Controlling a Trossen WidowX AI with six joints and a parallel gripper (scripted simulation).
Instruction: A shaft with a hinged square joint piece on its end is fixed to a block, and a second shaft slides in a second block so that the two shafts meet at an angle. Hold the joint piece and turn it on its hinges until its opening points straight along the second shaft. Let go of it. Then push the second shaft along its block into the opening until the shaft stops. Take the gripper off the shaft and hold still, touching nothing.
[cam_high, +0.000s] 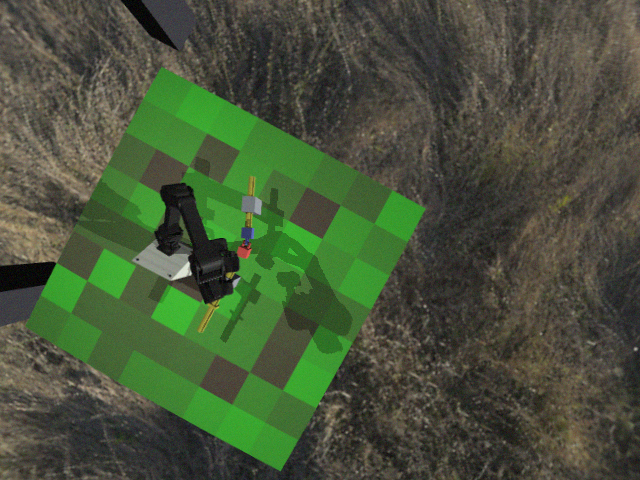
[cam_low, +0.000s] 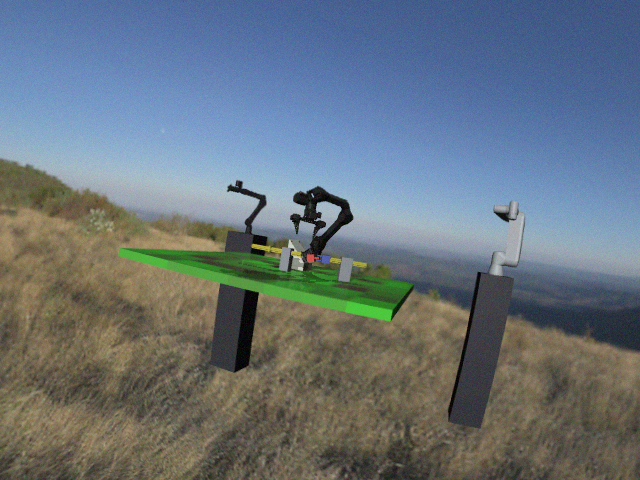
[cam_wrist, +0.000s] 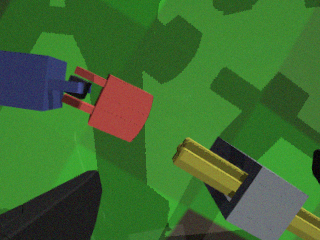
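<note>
Though released, red square joint piece (cam_high: 244, 251) (cam_low: 310, 257) (cam_wrist: 121, 108): hinged beside the blue block, apart from the second shaft's tip.
Black gripper (cam_high: 219, 290) (cam_low: 306, 232): jaws wide, empty.
Yellow grooved second shaft (cam_high: 207, 317) (cam_low: 267, 249) (cam_wrist: 210, 167): could jam, if the opening sits slightly off-line.

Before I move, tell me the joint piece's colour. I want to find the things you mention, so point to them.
The joint piece (cam_high: 244, 251) (cam_low: 310, 257) (cam_wrist: 121, 108) is red, clearest in the wrist view.

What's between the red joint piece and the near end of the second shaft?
Only a gap: the wrist view shows no object between the red joint piece and the shaft's end.
</note>
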